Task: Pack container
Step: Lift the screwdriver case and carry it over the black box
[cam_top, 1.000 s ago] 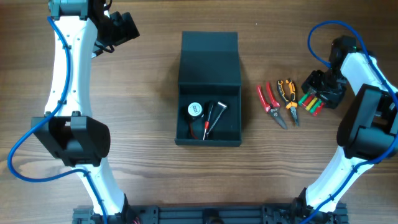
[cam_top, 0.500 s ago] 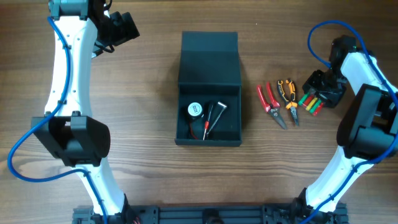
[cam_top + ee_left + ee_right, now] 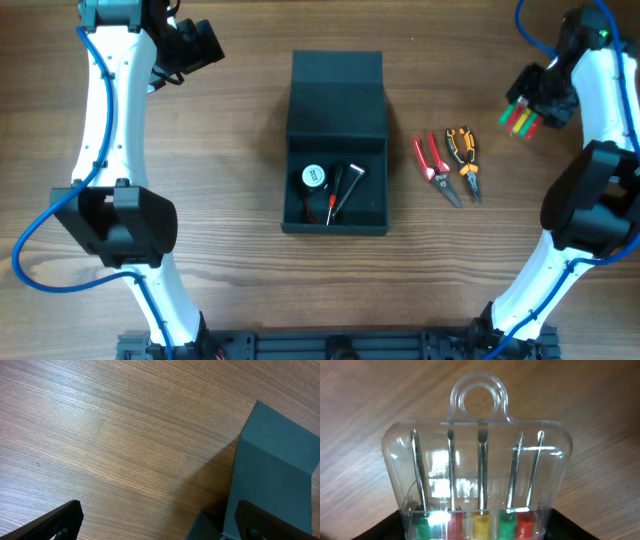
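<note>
Right claw (image 3: 526, 106): clamped on the handle end of a screwdriver set (image 3: 479, 480). The set is a clear hard-plastic case with rounded shoulders and a hang loop at the end farthest from the claw. We count five thin steel shafts inside, side by side, all running straight out from the claw. Handles at the claw end read green, red, yellow, green, red.

Left of that claw and nearer our base, two tools lie on the wood-grain table (image 3: 230, 200): red-handled pliers (image 3: 432, 165) and orange-and-black pliers (image 3: 463, 160). They sit just beside each other, noses toward the base.

Further left again, well apart from the right claw, is the container (image 3: 335, 215). It's a matte dark teal-grey rectangular box, open side up. Its flat lid (image 3: 337, 95) lies open on the far side, pointing away from the base. Box plus lid make a long axis running near-to-far across the table. Inside we see a round white-faced disc (image 3: 314, 176) and slim dark tools (image 3: 343, 190), one with a red bit. We can't identify them more closely.

Left claw (image 3: 159, 510): fingers (image 3: 60, 522) apart, nothing between them, bare wood under it. The container's lid is to its right, and the box sits right of it and nearer the base.
</note>
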You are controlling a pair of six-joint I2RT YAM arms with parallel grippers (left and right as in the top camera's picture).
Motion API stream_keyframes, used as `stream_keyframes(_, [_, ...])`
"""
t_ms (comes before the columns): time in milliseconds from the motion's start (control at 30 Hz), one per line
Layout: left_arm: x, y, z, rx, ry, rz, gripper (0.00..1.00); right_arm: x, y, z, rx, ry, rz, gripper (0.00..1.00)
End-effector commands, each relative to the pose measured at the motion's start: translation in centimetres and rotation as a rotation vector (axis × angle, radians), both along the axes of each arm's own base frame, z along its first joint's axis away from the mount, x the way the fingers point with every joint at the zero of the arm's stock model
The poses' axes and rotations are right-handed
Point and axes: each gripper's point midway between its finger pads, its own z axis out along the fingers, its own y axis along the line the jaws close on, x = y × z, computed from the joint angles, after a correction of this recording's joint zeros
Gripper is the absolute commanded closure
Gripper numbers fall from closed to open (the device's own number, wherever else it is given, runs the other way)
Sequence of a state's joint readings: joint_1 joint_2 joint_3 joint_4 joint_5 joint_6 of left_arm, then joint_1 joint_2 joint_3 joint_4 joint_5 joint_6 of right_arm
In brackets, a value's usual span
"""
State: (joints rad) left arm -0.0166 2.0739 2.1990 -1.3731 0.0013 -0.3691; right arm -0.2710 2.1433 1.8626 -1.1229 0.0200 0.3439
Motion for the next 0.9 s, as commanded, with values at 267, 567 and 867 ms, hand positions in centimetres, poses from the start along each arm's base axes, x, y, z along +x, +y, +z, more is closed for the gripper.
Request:
stream_keyframes(267, [0.0, -0.1, 0.9, -0.010, -0.022, 0.003, 0.00, 4.0, 7.4, 9.4, 0.063, -0.245, 0.404, 0.34])
stream_keyframes(567, [0.0, -0.1, 0.9, -0.010, -0.022, 0.003, 0.00, -1.4, 20.3, 14.5, 0.119, -0.234, 0.759, 0.33])
stream_keyframes(867, [0.0, -0.1, 0.9, -0.010, -0.022, 0.003, 0.00, -8.4, 33.9, 13.5, 0.163, -0.121, 1.078, 0.30])
